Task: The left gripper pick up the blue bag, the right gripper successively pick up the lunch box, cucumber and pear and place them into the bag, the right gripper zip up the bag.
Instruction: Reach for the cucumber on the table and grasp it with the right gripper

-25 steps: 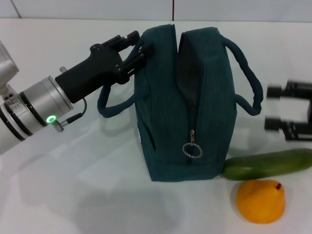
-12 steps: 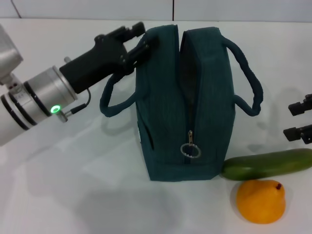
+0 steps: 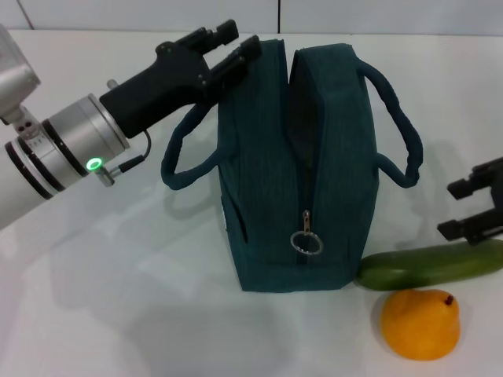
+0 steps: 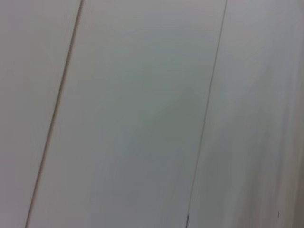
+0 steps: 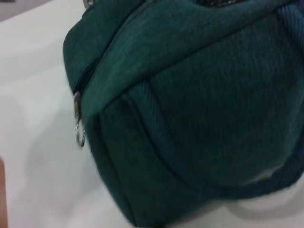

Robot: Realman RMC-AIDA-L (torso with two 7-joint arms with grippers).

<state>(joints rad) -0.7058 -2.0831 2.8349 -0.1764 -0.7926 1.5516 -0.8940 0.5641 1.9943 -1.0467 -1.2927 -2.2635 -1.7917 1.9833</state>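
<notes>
Teal-blue fabric fills the middle of the head view: the blue bag (image 3: 302, 165) stands upright on a white table (image 3: 118, 314), its top zipper parted into a dark slit that runs down toward a silver ring pull (image 3: 307, 243) hanging on the near end. Two loop handles droop, one on each side.

Reaching in from the robot's left, the left gripper (image 3: 232, 45) sits at the bag's far top corner. Its two black fingers (image 3: 222, 33) are spread a little apart, and their tips lie against or just above the bag's upper edge — whether they pinch any fabric cannot be told. Just below this gripper hangs the bag's near-side loop handle (image 3: 185, 157), free of the fingers. Behind the fingers comes the silver wrist with its green light ring (image 3: 93, 164).

On the robot's right, the right gripper (image 3: 471, 208) shows at the edge of the head view, well apart from the bag. Its two black fingers (image 3: 470, 185) are spread with nothing between them. Directly beneath it lies the cucumber (image 3: 428, 265), long and dark green, its nearer end touching the bag's lower corner. Just past the cucumber, on the side toward the robot, sits the pear (image 3: 420, 323), orange-yellow with a small dark stem spot.

From the right wrist camera, the bag (image 5: 190, 109) looms close — the zipper pull (image 5: 79, 133) dangles at its end. The left wrist camera shows only a pale surface with thin seams.
</notes>
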